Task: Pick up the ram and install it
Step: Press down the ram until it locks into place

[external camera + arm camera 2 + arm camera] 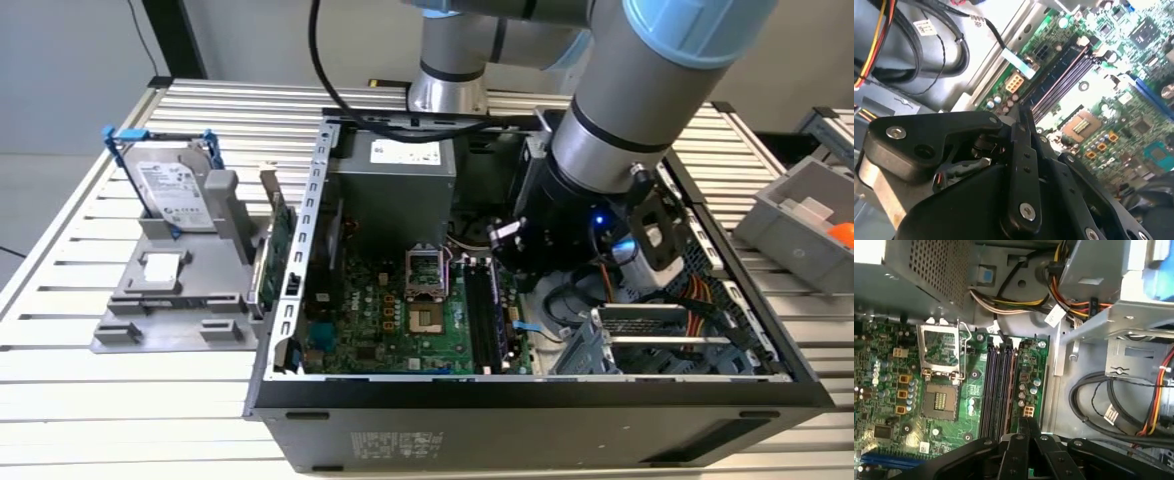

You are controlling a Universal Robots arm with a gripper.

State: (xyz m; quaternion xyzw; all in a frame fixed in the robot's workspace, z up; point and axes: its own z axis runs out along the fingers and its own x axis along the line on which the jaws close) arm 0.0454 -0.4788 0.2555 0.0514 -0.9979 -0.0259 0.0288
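My gripper (pixel 1026 429) hangs low inside the open computer case (pixel 534 385), its dark fingers drawn together over one end of the memory slots (pixel 999 385). A thin green sliver shows between the fingers in the first wrist view, and I cannot tell whether it is the ram. The second wrist view has the gripper (pixel 1023 114) at the near end of the same long dark slots (pixel 1061 75). From the exterior view the gripper (pixel 507 260) sits just above the slot strip (pixel 481 310), on the motherboard's side toward the exterior view's right.
Beside the slots is the CPU socket (pixel 940 390) with its metal frame raised. Cable bundles (pixel 1114 405) and a drive cage (pixel 667 335) crowd the other side. The power supply (pixel 391 180) fills the back. Outside the case, a grey fixture (pixel 167 290) holds a hard drive (pixel 174 190) and a green card (pixel 278 250).
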